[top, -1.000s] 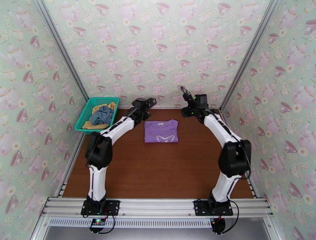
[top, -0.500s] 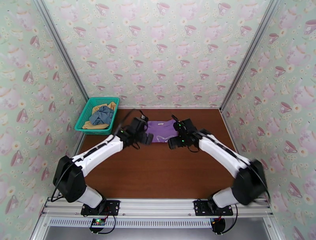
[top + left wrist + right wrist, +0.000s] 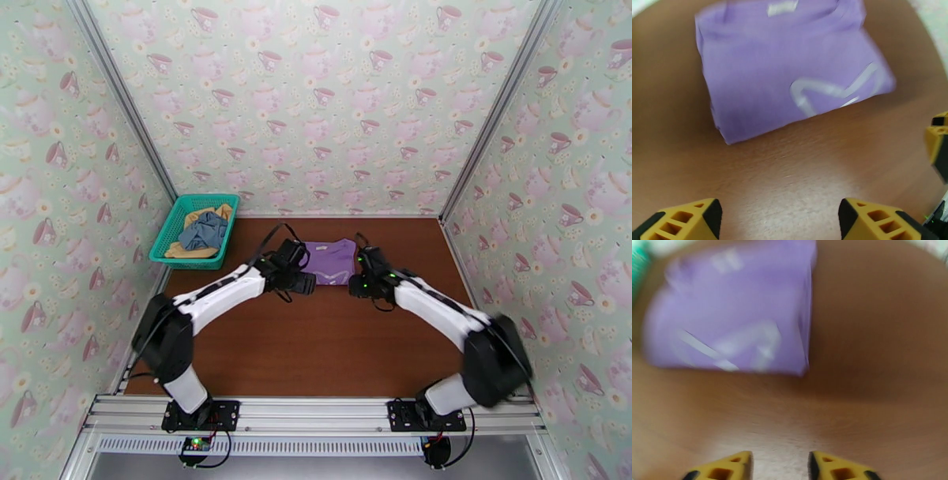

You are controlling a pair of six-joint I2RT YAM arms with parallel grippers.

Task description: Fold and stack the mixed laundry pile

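The purple T-shirt (image 3: 790, 75) sits folded on the tabletop (image 3: 790, 177), just ahead of left gripper (image 3: 780, 221) and right gripper (image 3: 780, 469), both jaws apart.

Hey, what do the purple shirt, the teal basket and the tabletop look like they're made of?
Purple T-shirt: soft matte cloth, maybe cotton; it lies folded with rounded edges and a pale print.
Teal basket: probably moulded plastic, going by its stiff gridded walls.
Tabletop: brown with faint grain, so wood or laminate.
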